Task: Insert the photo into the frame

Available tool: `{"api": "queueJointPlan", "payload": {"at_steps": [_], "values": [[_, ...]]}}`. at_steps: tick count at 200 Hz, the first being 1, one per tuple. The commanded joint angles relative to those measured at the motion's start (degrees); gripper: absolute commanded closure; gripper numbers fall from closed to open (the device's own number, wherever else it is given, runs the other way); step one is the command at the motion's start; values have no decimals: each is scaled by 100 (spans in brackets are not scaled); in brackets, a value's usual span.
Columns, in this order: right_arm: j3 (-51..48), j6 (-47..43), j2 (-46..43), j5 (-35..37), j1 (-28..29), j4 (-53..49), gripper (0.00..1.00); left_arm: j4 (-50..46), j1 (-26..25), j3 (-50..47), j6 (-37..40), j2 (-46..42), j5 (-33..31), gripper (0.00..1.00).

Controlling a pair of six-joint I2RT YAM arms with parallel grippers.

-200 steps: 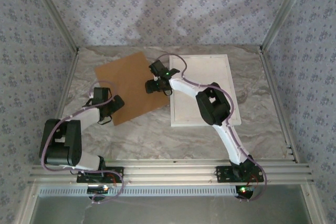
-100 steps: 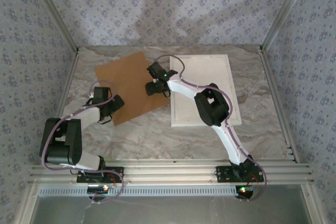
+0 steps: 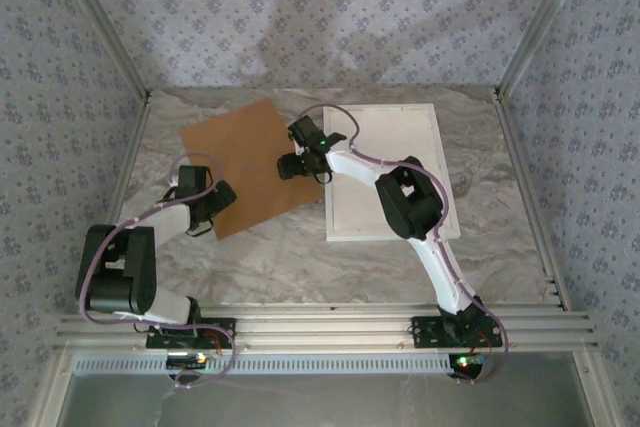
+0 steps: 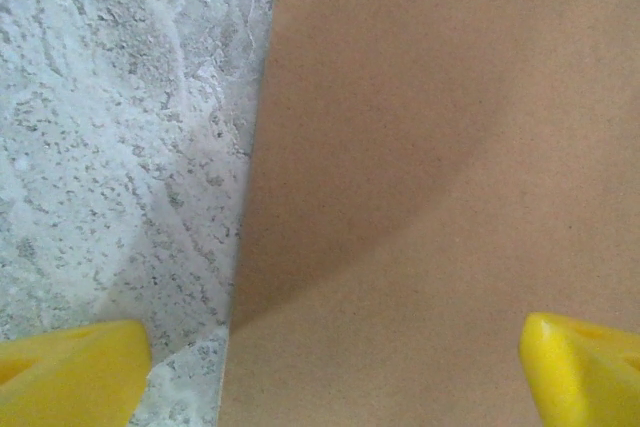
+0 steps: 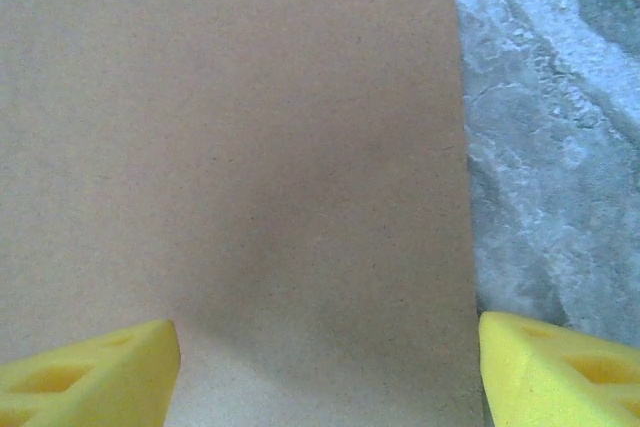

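The white frame (image 3: 352, 236) lies flat at the right of the table, and my right arm crosses over it. Inside its moulding I see only plain white, and I cannot tell whether that is the photo's back. A brown backing board (image 3: 240, 152) lies tilted to its left. My left gripper (image 3: 217, 199) is open low over the board's near-left edge, which runs between its yellow fingertips (image 4: 70, 372). My right gripper (image 3: 289, 165) is open over the board's right edge (image 5: 465, 197), with one fingertip (image 5: 560, 367) over the marble.
The marble tabletop (image 3: 300, 257) is walled by patterned panels at the back and sides, with metal posts in the corners. An aluminium rail (image 3: 320, 325) carrying both arm bases runs along the near edge. Bare marble lies in front of the board and frame.
My right wrist drifted slightly left over the board's edge and came back. The left arm, the board and the frame have stayed put.
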Motion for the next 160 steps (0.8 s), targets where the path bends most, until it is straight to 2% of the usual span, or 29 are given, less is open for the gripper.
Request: {"api": "queueJointPlan", "payload": {"at_steps": [1, 66, 160], "values": [[-181, 195, -88, -1096, 225, 170, 22, 944, -41, -197, -146, 445, 1046, 5], [-471, 253, -574, -1409, 241, 537, 23, 1043, -121, -251, -217, 387, 1291, 8], [-727, 316, -1144, -1656, 247, 779, 23, 1009, -479, -346, -406, 192, 1325, 10]]}}
